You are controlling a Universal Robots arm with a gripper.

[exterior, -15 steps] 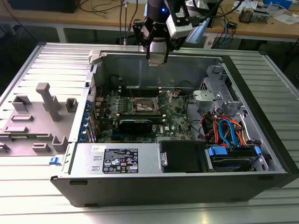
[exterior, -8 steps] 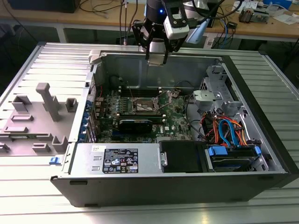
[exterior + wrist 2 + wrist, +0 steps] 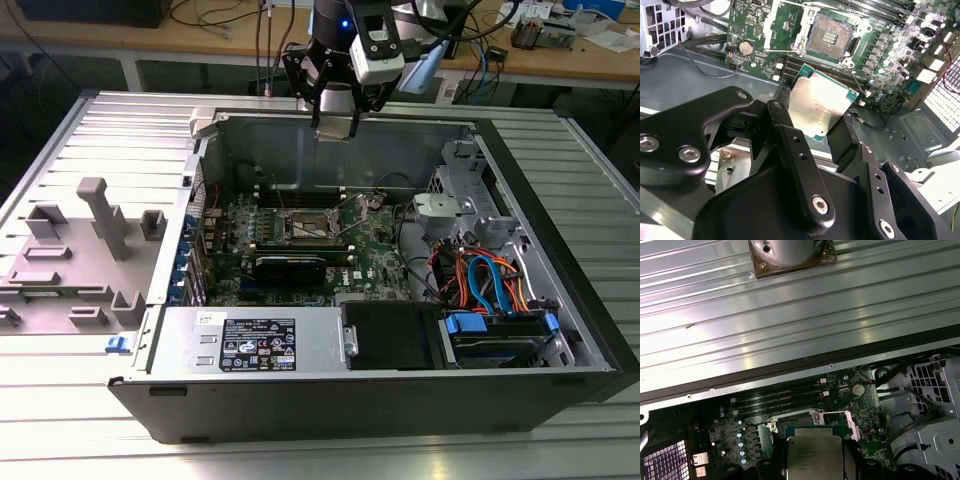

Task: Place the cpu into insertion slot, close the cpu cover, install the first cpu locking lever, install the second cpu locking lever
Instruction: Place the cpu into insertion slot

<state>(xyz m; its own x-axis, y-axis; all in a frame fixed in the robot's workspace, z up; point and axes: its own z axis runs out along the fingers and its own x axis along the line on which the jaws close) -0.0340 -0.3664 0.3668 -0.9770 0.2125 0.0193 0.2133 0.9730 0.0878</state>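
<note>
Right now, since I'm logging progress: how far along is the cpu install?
Nothing is seated yet. The insertion slot lies open and empty, and the cpu cover stands raised. In hand: the tool is shut on the cpu, above the case. Left: seating it, closing the cover, locking it down.

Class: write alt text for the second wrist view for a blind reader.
The black gripper holds the cpu, silver top showing. Beyond it lies the green motherboard, its insertion slot empty.
</note>
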